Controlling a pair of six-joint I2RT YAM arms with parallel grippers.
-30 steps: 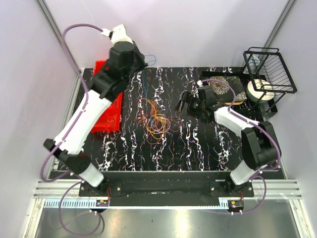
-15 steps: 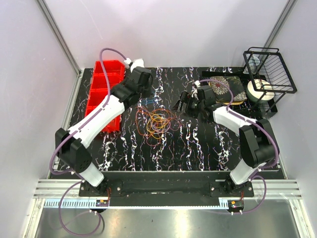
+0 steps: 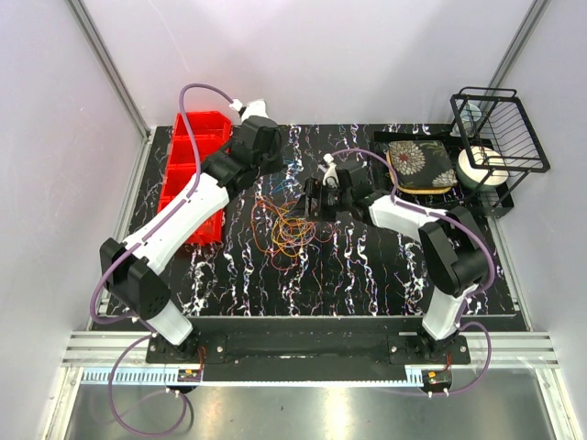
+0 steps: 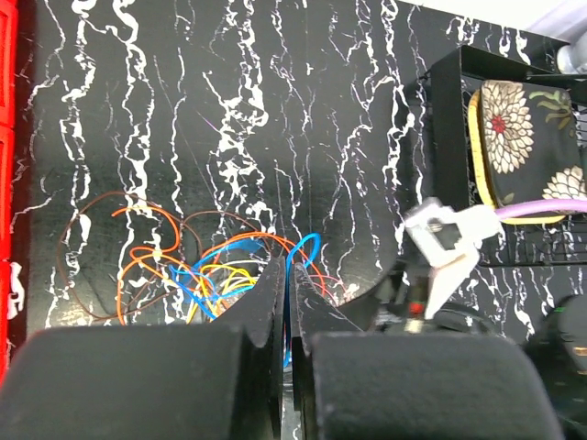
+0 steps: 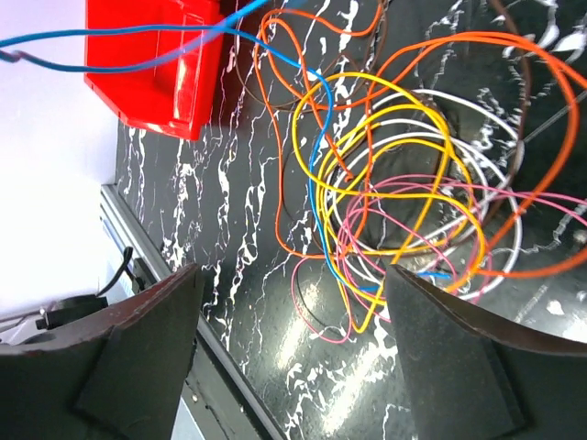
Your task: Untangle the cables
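Looking top-down: cables (image 3: 292, 227) sit tangled mid-table (image 3: 367, 266), away from every edge; red bin (image 3: 188, 174) at the far-left corner. Left wrist: left fingers (image 4: 261, 307) together, pinching a blue strand (image 4: 307, 246). Right wrist: right fingers (image 5: 138, 357) apart, tangle showing through the gap, contact unclear.

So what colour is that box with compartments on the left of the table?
The bin is bright red, clearest in the top external view.
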